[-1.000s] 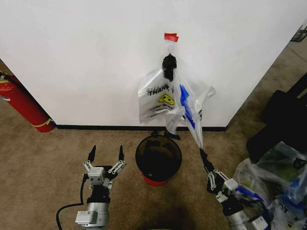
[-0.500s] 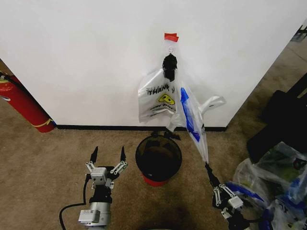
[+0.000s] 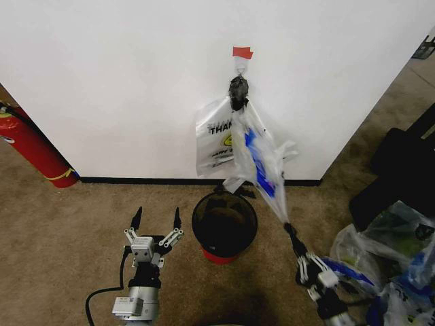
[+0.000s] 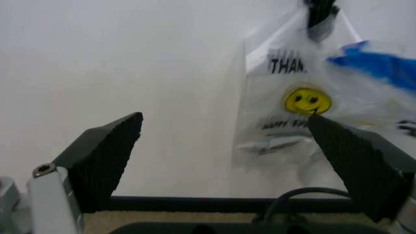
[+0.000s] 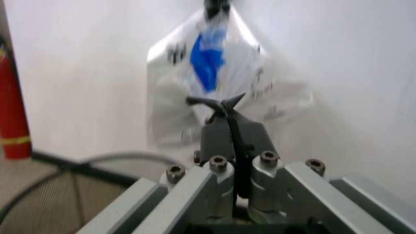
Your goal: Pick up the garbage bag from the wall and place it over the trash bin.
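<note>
From the head view, two bags hang off one hook on the wall (image 3: 102,81) under a scrap of red tape (image 3: 242,51). The flat bag (image 3: 216,139) with the black knotted top sits against the wall, and the garbage bag (image 3: 262,166) with its blue handle parts is stretched down and away from the wall to the right gripper (image 3: 291,229), high above the carpet (image 3: 61,238) and to the right of the trash bin (image 3: 224,221). The bin stands on the carpet just below the bags, close to the baseboard.

The right wrist view shows what the head view can't quite: the fingers (image 5: 227,109) pressed together on a thin twist of the garbage bag (image 5: 208,58), the rest of the plastic fanning out above them towards the wall.

The left gripper (image 3: 155,219) hovers over the carpet left of the bin, fingers spread wide with nothing between them. Its wrist view looks between those fingers (image 4: 107,156) at the smiley and "THAN" print of the flat bag (image 4: 293,112). A red fire extinguisher (image 3: 30,146) leans by the wall at far left.
</note>
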{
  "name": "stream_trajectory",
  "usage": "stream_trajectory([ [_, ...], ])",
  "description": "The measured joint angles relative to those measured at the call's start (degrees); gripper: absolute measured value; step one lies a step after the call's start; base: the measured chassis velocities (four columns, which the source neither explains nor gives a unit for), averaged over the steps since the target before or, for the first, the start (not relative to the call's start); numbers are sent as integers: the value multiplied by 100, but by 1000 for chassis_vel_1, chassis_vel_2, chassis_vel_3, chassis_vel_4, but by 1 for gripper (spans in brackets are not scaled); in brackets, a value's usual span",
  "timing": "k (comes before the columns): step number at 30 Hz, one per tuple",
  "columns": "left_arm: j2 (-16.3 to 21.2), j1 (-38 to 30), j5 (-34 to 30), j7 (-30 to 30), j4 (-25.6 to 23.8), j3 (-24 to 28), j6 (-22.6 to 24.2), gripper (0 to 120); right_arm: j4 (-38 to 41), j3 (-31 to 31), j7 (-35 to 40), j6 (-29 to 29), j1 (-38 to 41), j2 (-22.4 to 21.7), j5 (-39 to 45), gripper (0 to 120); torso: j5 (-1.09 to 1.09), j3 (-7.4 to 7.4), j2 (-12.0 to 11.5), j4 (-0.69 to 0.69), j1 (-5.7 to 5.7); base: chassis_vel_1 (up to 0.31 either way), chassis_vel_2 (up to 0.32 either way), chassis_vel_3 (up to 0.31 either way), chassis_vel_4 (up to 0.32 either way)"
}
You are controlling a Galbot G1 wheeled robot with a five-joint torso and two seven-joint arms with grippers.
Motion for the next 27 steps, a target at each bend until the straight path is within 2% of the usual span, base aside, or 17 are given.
stream_trajectory([
  [2, 85, -26, -105, 1, -89, 42, 73, 100, 72, -31, 43, -96, 73, 12, 19, 0, 0, 0, 0, 0, 0, 0, 0, 0, 0],
  [5, 384, -162, -553, 16, -408, 181, 387, 100, 251, -105, 138, -382, 224, 36, 212, 0, -1, 0, 0, -2, 0, 0, 0, 0, 0],
  [7, 752, -391, -1111, 43, -688, 330, 748, 100, 337, -123, 242, -580, 343, 80, 360, 0, 0, 0, 0, 1, 0, 0, 0, 0, 0],
  [8, 752, -391, -1111, 43, -688, 330, 748, 100, 337, -123, 242, -580, 343, 80, 360, 0, 0, 0, 0, 1, 0, 0, 0, 0, 0],
  [9, 1021, -626, -1548, 53, -831, 433, 989, 100, 349, -114, 280, -649, 404, 109, 398, 0, -1, 0, 0, -1, 0, 0, 0, 0, 0],
  [10, 1616, -1292, -2674, 38, -1059, 616, 1554, 100, 350, -71, 315, -736, 504, 150, 419, 0, -1, 0, 0, -1, 0, 0, 0, 0, 0],
  [12, 2075, -2014, -3757, 0, -1107, 851, 2055, 100, 349, -59, 325, -838, 547, 162, 485, 0, -1, 1, -1, -4, 0, 0, 0, 0, 0],
  [14, 2265, -2551, -4409, -4, -1050, 1100, 2310, 100, 349, -85, 359, -974, 608, 190, 596, 0, -1, 1, 0, -1, 0, 0, 0, 0, 0],
  [17, 2323, -3276, -4800, 8, -818, 1506, 2441, 99, 350, -114, 391, -1060, 654, 254, 665, 0, -1, 0, -1, 0, 0, 0, 0, 0, 0],
  [18, 2292, -3730, -4964, 25, -639, 1740, 2493, 99, 350, -115, 399, -1079, 667, 289, 668, 0, -2, 1, -1, -4, 0, 0, 0, 0, 0],
  [21, 2090, -4680, -5164, 61, -44, 2332, 2536, 99, 353, -108, 403, -1119, 646, 320, 668, 0, 0, 1, -1, -3, 0, 0, 0, 0, 0],
  [22, 2090, -4680, -5164, 61, -44, 2332, 2536, 99, 353, -108, 403, -1119, 646, 320, 668, 0, 0, 1, -1, -3, 0, 0, 0, 0, 0],
  [27, 1859, -5601, -5268, 168, 847, 3143, 2423, 97, 367, 16, 395, -1122, 579, 289, 698, 0, 1, 1, -1, -1, 1, 0, 0, 0, 0],
])
